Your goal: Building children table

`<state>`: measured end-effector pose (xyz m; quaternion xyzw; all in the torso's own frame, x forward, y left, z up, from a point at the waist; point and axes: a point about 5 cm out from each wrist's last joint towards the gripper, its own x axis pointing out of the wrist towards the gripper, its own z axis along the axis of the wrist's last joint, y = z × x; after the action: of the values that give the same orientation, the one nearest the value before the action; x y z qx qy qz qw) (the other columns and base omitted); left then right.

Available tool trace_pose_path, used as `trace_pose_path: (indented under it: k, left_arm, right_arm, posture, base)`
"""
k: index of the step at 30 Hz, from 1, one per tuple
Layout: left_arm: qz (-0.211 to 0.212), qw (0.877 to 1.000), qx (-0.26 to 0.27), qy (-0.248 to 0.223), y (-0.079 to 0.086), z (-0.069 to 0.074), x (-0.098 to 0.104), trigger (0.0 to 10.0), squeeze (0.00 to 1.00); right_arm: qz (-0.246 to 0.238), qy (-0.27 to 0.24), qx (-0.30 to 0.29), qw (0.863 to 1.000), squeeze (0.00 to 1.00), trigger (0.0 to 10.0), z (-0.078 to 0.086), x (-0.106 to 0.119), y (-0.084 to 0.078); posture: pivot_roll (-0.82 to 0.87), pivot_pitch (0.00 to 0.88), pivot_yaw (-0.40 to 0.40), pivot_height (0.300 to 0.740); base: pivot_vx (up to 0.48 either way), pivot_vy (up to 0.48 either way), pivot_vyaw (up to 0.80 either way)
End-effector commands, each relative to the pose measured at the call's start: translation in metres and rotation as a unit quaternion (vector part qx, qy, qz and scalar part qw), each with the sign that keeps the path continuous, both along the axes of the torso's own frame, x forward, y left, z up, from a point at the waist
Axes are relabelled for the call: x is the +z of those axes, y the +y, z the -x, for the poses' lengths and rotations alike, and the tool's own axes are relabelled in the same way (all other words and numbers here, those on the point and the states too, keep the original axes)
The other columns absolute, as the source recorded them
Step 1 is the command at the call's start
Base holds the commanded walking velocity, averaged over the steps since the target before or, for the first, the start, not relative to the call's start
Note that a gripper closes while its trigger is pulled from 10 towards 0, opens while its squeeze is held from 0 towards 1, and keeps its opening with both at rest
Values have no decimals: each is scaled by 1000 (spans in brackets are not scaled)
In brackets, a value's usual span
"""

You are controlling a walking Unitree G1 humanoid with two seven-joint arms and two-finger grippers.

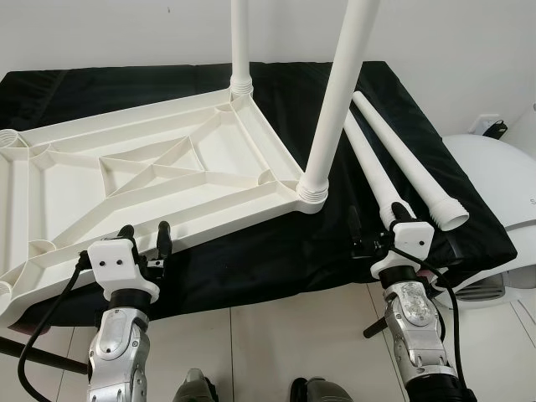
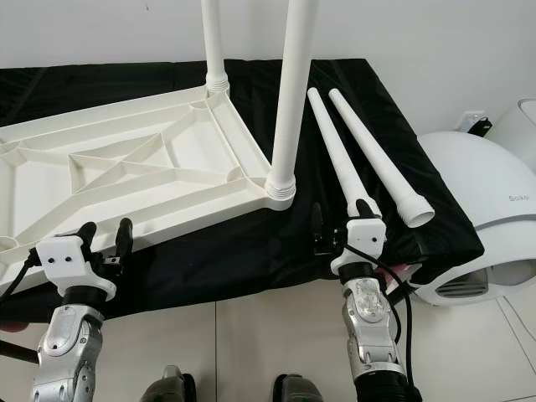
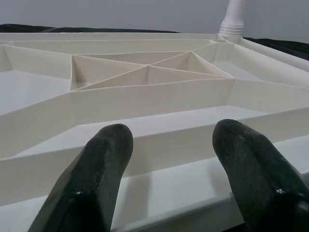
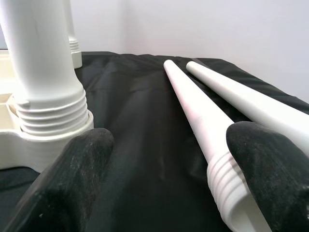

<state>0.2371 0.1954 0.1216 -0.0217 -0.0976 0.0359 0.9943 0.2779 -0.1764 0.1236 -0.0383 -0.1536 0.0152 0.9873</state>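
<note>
The ribbed white plastic tabletop (image 1: 159, 180) is lying upside down on the black cloth (image 1: 251, 260), two smooth tapered legs (image 1: 331, 109) screwed in. The left gripper (image 1: 146, 239) is hovering wide at its near edge; the right gripper (image 1: 377, 228), wide, is straddling a loose leg's (image 1: 368, 167) threaded end beside it.

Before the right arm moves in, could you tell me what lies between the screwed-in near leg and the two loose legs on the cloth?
Only bare black cloth lies between the screwed-in near leg and the loose legs, as the right wrist view shows.
</note>
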Motion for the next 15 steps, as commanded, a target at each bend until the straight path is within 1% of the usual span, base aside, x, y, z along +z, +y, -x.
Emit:
trace_pose_path:
  k: [1,5,9,15]
  left_arm:
    - [14,999,40,8,4,2,-2,10000,0]
    - [17,999,43,16,3,3,-2,10000,0]
    - [8,999,37,15,2,3,-1,10000,0]
    - [6,999,42,17,6,4,0,10000,0]
  right_arm:
    - [-10,8,-1,1000,0,10000,1,-1,-1]
    - [-6,7,5,1000,0,10000,2,2,1]
    - [1,9,7,1000,0,10000,2,1,1]
    - [2,11,8,1000,0,10000,3,1,1]
  posture:
    - [42,96,-35,740]
    - [47,95,-37,740]
    - [50,93,-37,740]
    - [51,92,-39,740]
  base:
    - [0,0,0]
    - [0,0,0]
    - [0,0,0]
    - [0,0,0]
